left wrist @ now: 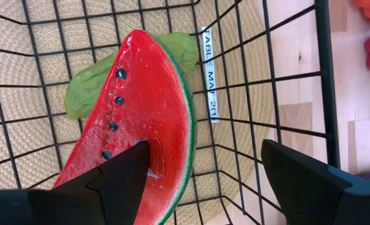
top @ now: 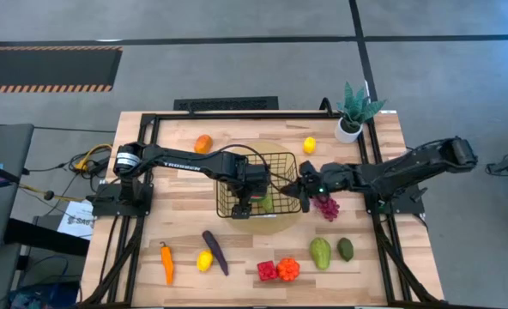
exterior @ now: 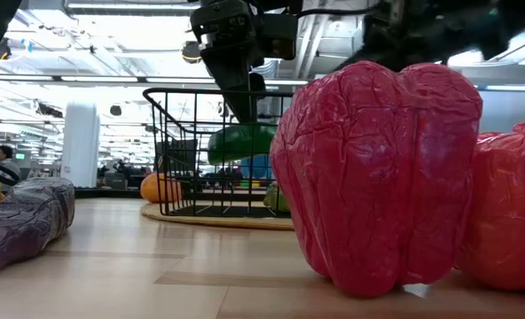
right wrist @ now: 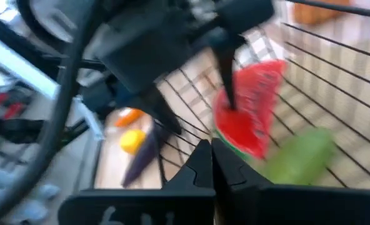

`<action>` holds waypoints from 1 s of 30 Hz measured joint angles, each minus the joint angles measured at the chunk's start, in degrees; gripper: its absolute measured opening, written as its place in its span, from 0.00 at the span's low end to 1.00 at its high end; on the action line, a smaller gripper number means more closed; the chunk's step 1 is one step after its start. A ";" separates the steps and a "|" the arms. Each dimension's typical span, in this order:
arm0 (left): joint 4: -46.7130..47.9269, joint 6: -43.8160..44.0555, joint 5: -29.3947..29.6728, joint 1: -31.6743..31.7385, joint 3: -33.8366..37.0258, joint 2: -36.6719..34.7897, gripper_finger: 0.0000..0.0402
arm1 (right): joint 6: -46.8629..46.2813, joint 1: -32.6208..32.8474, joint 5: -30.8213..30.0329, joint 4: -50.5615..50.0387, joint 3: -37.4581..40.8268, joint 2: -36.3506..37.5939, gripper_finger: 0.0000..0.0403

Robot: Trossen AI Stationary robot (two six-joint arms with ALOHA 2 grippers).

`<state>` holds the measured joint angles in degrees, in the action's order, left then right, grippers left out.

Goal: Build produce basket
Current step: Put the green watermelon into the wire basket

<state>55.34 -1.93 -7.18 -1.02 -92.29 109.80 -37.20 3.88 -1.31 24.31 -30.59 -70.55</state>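
The black wire basket (top: 275, 156) stands on a round tan mat (top: 267, 225) at mid-table. Inside it a watermelon slice (left wrist: 150, 94) stands tilted beside a green avocado (left wrist: 88, 94), its rind (exterior: 243, 142) well above the basket floor. My left gripper (left wrist: 205, 153) reaches down into the basket, open, with one finger at the slice and the other well apart from it. My right gripper (top: 304, 183) is shut and empty at the basket's right rim, pointing into the basket. A purple grape bunch (top: 326, 207) lies just below it. My left gripper touches the watermelon slice only with the tip of one finger (left wrist: 132, 165), set against the red face (left wrist: 163, 159) near the slice's upper end. The fingers come from above, slanting down. The other finger touches nothing. My right gripper: I cannot tell whether it touches the basket's rim.
Loose produce lies around the mat: an orange (top: 203, 143) and a lemon (top: 309, 145) at the far side. Nearer are a chili (top: 166, 262), another lemon (top: 204, 260), an eggplant (top: 214, 251), two peppers (top: 278, 270) and two avocados (top: 331, 251). A potted plant (top: 353, 112) stands far right.
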 joint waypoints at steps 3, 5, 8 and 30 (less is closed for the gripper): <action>-0.09 0.02 0.05 0.00 0.00 -0.05 0.73 | 0.31 -2.83 4.97 7.28 -0.02 -4.48 0.00; -0.37 0.02 0.07 0.02 0.00 -0.07 0.73 | 0.13 -4.51 7.74 10.49 -0.02 -7.31 0.00; -0.84 0.02 0.07 0.00 0.00 -0.07 0.73 | -0.52 -6.56 10.24 11.93 -0.07 -10.89 0.00; 6.51 -0.12 3.57 -0.33 -15.86 -0.02 0.73 | 0.20 -9.29 15.11 6.50 -0.16 0.42 0.00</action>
<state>61.84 -2.06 -3.61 -1.34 -108.15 109.78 -37.00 -5.41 13.80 30.81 -30.75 -70.13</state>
